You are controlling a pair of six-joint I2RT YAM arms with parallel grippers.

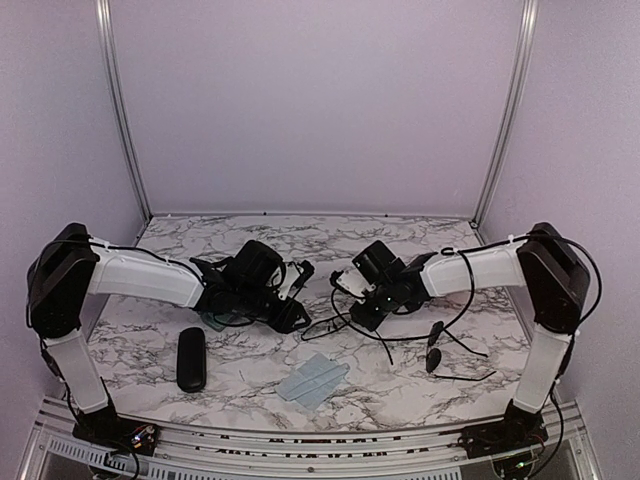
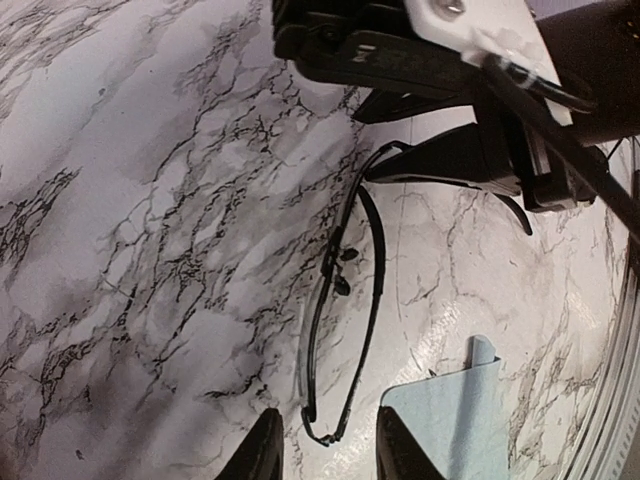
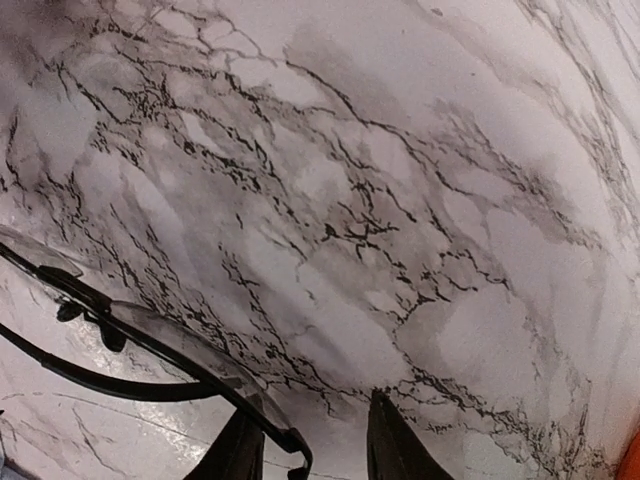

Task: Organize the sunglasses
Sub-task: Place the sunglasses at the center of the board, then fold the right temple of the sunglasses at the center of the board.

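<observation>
One pair of sunglasses point(image 2: 340, 285) lies flat on the table just past the grey case point(image 1: 313, 378), stretched between the two grippers. The left gripper point(image 2: 330, 450) sits at one end of the frame, fingers apart, with the frame corner in the gap and not pinched as far as I can see. The right gripper point(image 3: 310, 450) is at the other end, same deal: fingers apart, hinge poking in between them. My guess is they're lined up end to end so each can take a side and fold the arms in. The second pair point(image 1: 436, 358) is off to the right of the grey case, arms splayed, nothing touching it. The black case point(image 1: 190, 358) is left of the grey case, well apart.
</observation>
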